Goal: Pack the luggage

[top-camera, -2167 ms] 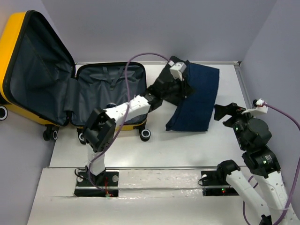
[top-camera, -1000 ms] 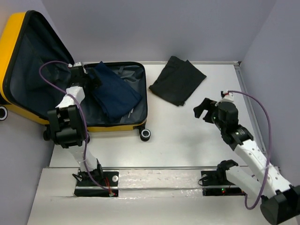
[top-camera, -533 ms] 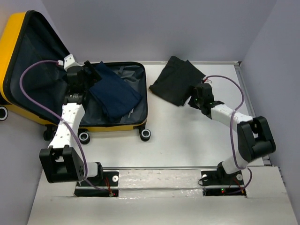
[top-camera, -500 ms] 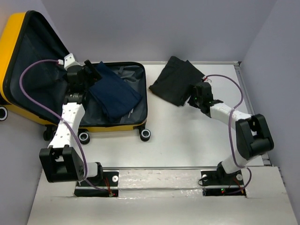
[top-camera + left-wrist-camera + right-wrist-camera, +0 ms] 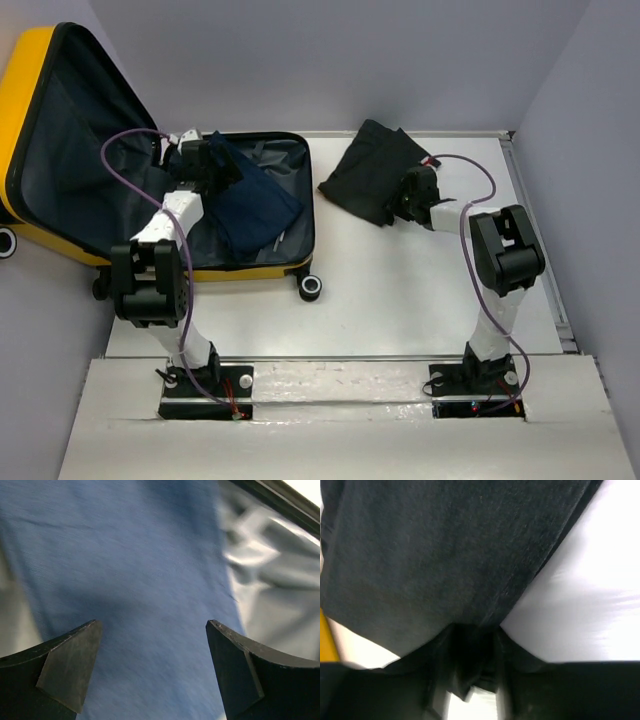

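The luggage, a yellow hard-shell suitcase, lies open at the table's far left. Its lid is raised and tilted out past the table's left edge, and its lower half lies flat with the dark grey lining up. A folded navy garment lies slantwise in that lower half, covering its middle and leaving lining bare along the right wall and the near left corner. The left gripper hangs over the garment's far left corner, beside the hinge. In the wrist view its fingers stand wide apart with nothing between them, only the blue cloth beneath and rumpled grey lining to the right. The left arm's purple cable loops in front of the lid. A folded black garment lies on the table to the right, just beside the suitcase, with a narrow strip of bare tabletop and the case's right wall between them. The right gripper sits at that garment's right edge. In its wrist view the dark cloth narrows down into the closed fingers, so the gripper pinches a fold at the edge. A black-and-white wheel juts from the suitcase's near right corner.
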